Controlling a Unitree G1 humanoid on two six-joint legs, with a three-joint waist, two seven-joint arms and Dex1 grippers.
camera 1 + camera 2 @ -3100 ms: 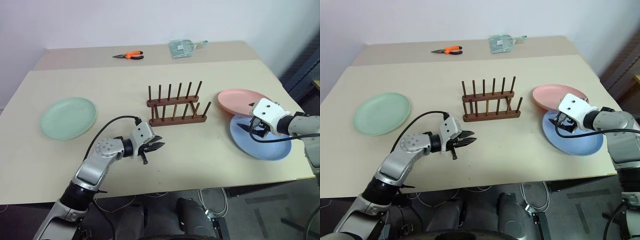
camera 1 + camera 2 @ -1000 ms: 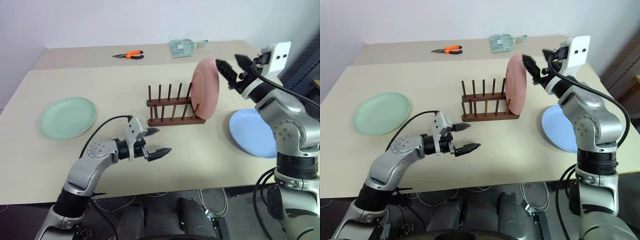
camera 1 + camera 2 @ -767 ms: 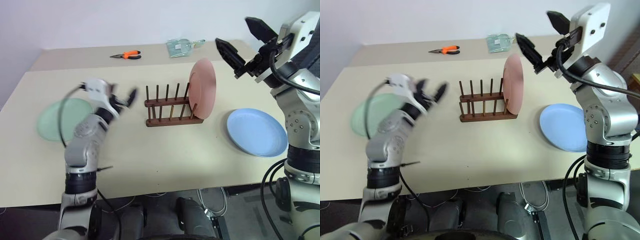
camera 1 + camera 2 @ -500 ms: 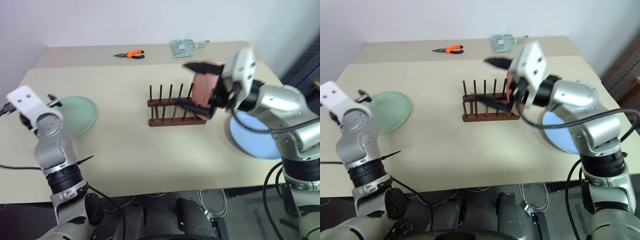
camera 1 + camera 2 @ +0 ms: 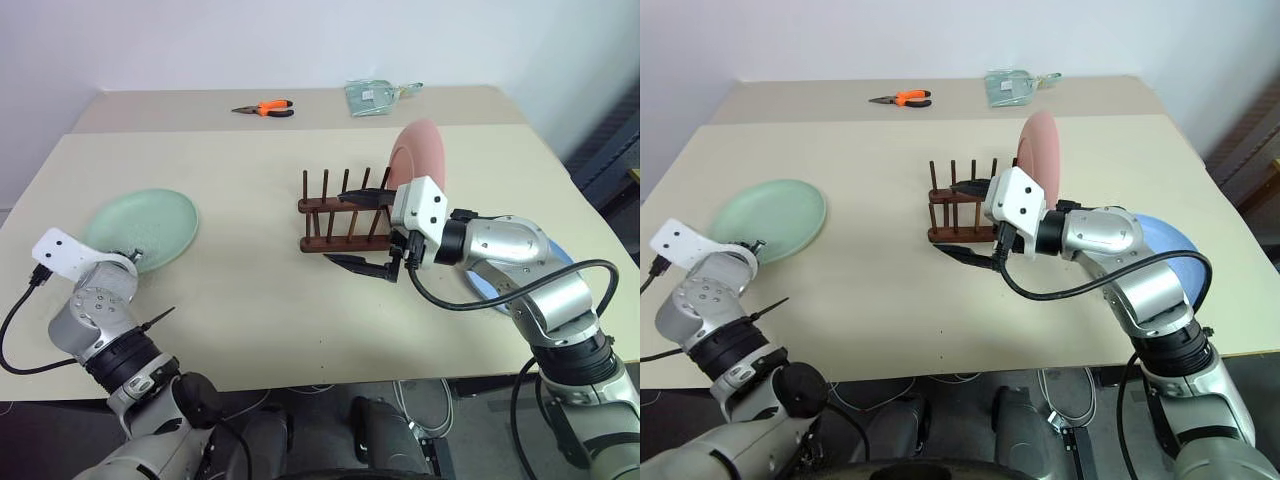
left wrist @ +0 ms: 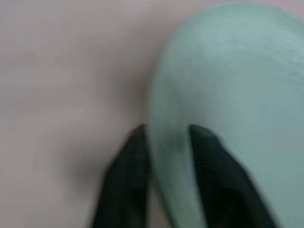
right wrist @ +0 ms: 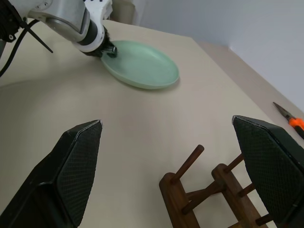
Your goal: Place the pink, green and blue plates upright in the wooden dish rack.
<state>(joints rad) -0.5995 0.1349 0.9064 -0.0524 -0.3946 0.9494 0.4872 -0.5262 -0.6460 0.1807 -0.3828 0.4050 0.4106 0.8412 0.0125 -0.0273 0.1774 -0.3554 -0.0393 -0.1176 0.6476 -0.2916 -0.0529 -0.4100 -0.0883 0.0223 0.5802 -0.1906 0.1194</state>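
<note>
- The round salmon pink plate [image 5: 418, 152] now stands upright in the dark brown wooden dish rack [image 5: 345, 215], so one plate is done.
- The right gripper [image 5: 364, 230] has let go and hangs wide open, empty, beside the rack.
- The left gripper [image 6: 167, 142] is just closing on the near rim of the round mint green plate [image 5: 142, 228], which lies flat, so this plate looks next.
- The round light blue plate [image 5: 1164, 240] lies flat behind the right arm.

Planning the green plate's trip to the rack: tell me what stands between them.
The green plate, its rim between the left hand's closing fingers, has bare table up to the wooden dish rack. The open right hand hangs at the rack's near side, beside the free pegs.
</note>
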